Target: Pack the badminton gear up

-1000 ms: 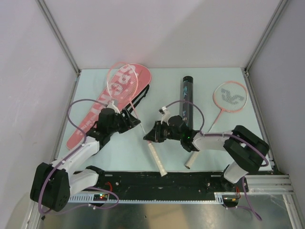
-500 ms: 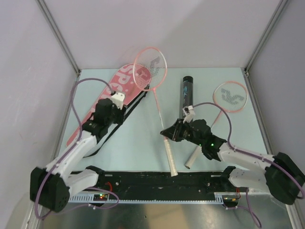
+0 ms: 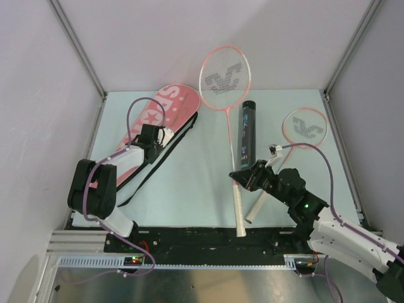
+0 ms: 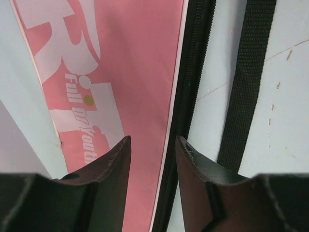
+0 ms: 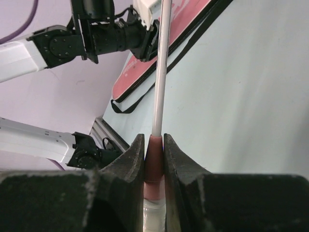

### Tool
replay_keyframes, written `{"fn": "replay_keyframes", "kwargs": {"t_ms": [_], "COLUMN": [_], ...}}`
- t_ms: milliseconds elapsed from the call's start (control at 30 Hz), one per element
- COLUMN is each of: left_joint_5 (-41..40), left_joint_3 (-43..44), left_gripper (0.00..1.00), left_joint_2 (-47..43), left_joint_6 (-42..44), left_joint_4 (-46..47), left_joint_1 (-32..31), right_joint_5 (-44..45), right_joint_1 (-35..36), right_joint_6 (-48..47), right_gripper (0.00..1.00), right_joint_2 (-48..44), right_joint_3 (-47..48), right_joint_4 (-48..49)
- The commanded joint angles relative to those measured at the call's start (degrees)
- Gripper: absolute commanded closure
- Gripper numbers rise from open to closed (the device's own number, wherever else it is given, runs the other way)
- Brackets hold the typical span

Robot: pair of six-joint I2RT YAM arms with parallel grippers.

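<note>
The left wrist view is cropping the racket case (image 4: 145, 72) at the top and bottom, leaving its white lettering incomplete, while the black strap (image 4: 246, 82) is passing behind the left gripper (image 4: 153, 141). In the right wrist view, the held racket (image 5: 161, 63) is running off the top edge, its head unseen. Overhead, the print on the tube (image 3: 247, 129) is showing too small to read.
</note>
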Motion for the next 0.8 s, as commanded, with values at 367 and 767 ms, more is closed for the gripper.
{"fn": "replay_keyframes", "kwargs": {"t_ms": [367,767], "left_joint_5": [3.7,-0.1], "left_joint_3": [0.3,0.7], "left_gripper": [0.46,0.55], "left_joint_2": [0.8,2.3], "left_joint_6": [3.0,5.0], "left_joint_4": [2.4,1.4], "left_joint_1": [1.2,1.4], "right_joint_5": [3.4,3.6], "right_joint_1": [-2.6,-3.7], "right_joint_6": [-2.0,-1.6], "right_gripper": [1.00,1.00], "right_joint_2": [-5.3,-8.5], "right_joint_3": [0.2,0.0], "right_joint_4": [-1.8,-3.7]}}
